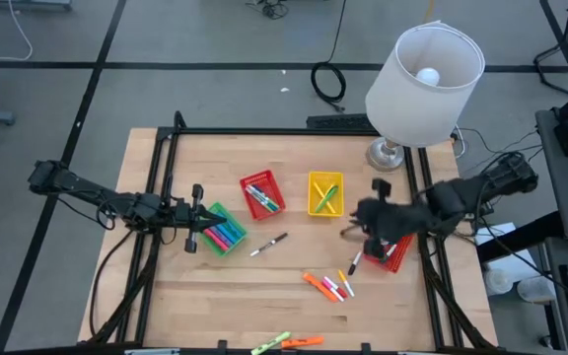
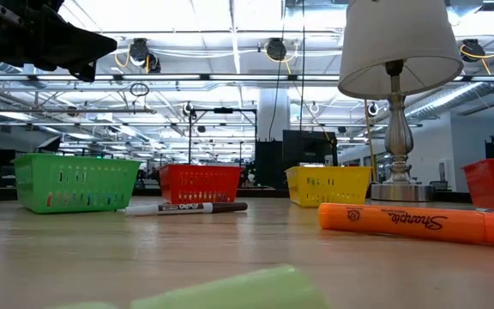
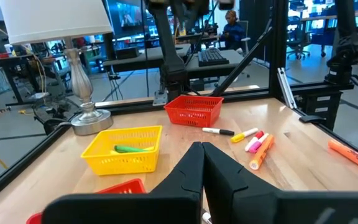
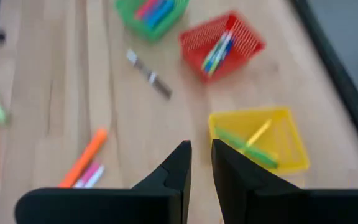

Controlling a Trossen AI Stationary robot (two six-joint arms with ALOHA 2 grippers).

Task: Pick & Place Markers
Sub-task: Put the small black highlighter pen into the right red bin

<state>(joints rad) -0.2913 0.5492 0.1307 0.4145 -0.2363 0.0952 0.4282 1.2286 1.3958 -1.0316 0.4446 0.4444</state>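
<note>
right gripper: hanging over the counter between the yellow basket and the far-right red basket; fingers a sliver apart, pinching nothing I can see
left gripper: pressed together, just beside the green basket
markers: loose bunch of thin sticks lying flat near the right gripper, orange, pink, white; more inside the baskets
baskets: small mesh plastic
counter: pale wood

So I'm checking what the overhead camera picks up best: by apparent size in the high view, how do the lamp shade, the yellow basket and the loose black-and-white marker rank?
Largest to smallest in the high view:
1. lamp shade, though it stands nearer the camera, which inflates it
2. yellow basket
3. black-and-white marker
</note>
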